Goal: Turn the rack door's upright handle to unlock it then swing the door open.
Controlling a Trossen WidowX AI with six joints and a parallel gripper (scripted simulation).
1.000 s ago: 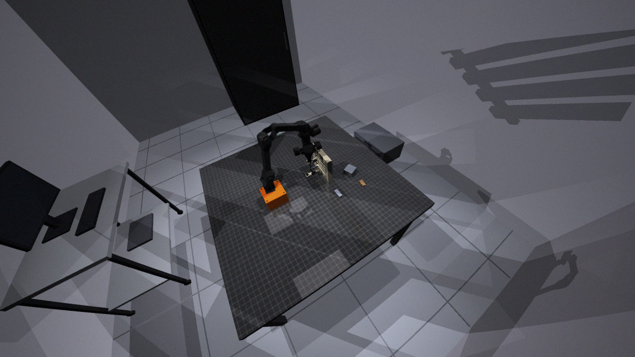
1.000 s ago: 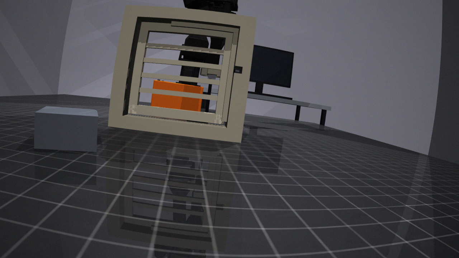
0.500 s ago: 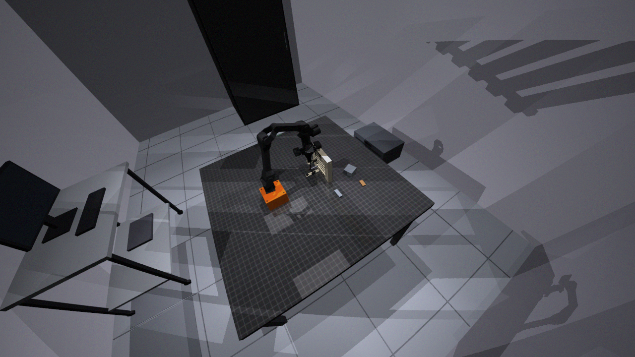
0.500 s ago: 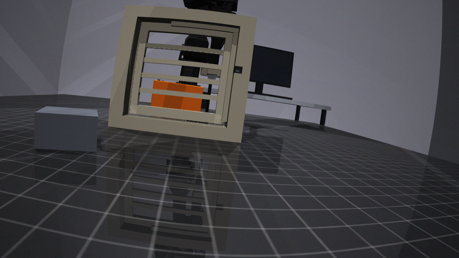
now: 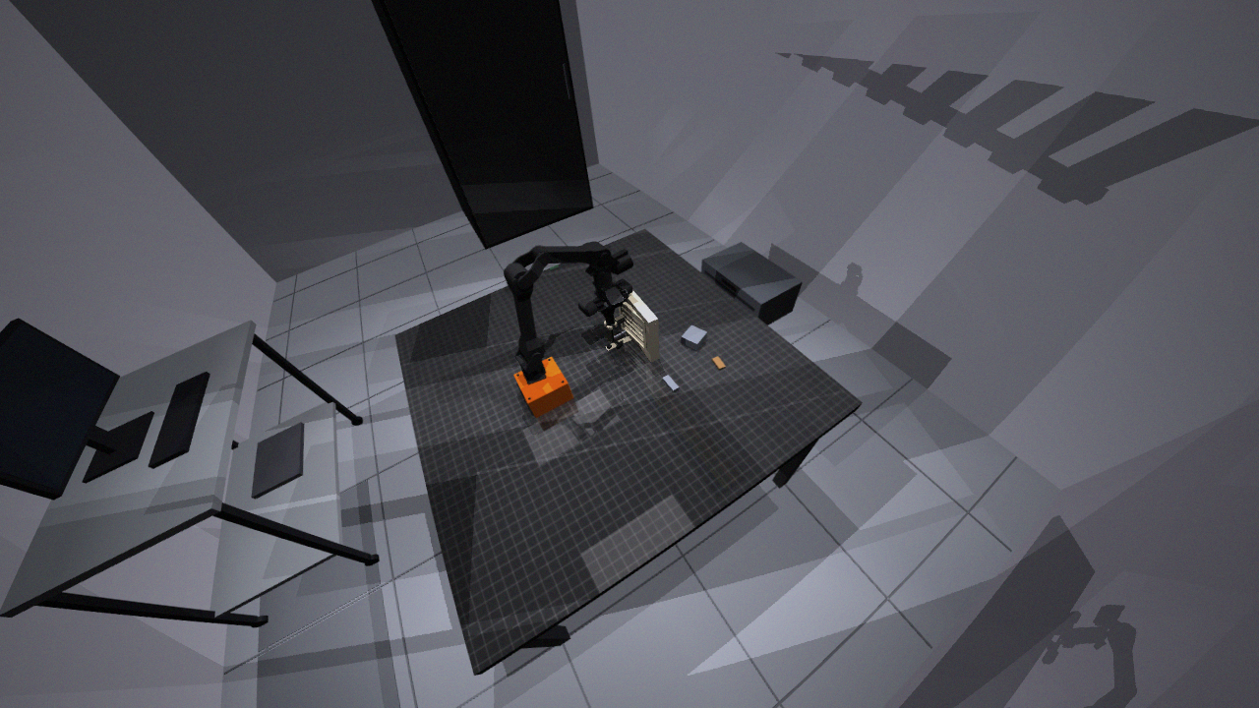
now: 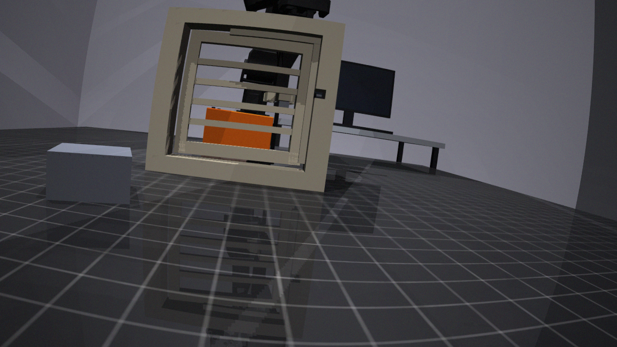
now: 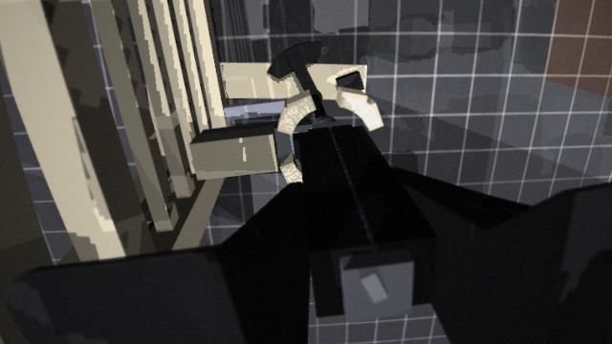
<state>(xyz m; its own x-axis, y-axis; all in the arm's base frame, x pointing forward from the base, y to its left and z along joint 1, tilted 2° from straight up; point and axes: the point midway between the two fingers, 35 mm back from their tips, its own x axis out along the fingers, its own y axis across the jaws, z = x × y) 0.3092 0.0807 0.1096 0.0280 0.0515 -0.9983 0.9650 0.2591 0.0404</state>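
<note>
The cream rack frame (image 5: pixel 653 338) (image 6: pixel 157 107) (image 7: pixel 29 62) stands upright on the table. Its slatted door (image 5: pixel 628 326) (image 6: pixel 237 151) (image 7: pixel 167 72) looks nearly closed; the exact angle is hard to tell. The black upright handle (image 7: pixel 368 201) is in front of the door in the wrist view, with a grey square on its near end. Its exact turn is unclear. A cream block (image 7: pixel 234 155) reaches from the door towards it. My gripper (image 5: pixel 609 322) (image 7: pixel 343 188) is shut on the handle, its dark fingers on either side. The fingers are hidden in the exterior view.
A cream bar (image 7: pixel 258 80) with a dark square is low beyond the handle. A grey-blue box (image 5: pixel 693 336) (image 6: pixel 88 177), an orange tile (image 5: pixel 718 362) and a pale tile (image 5: pixel 671 383) lie behind the frame. The orange arm base (image 5: pixel 547 394) (image 6: pixel 237 136) is on the door side.
</note>
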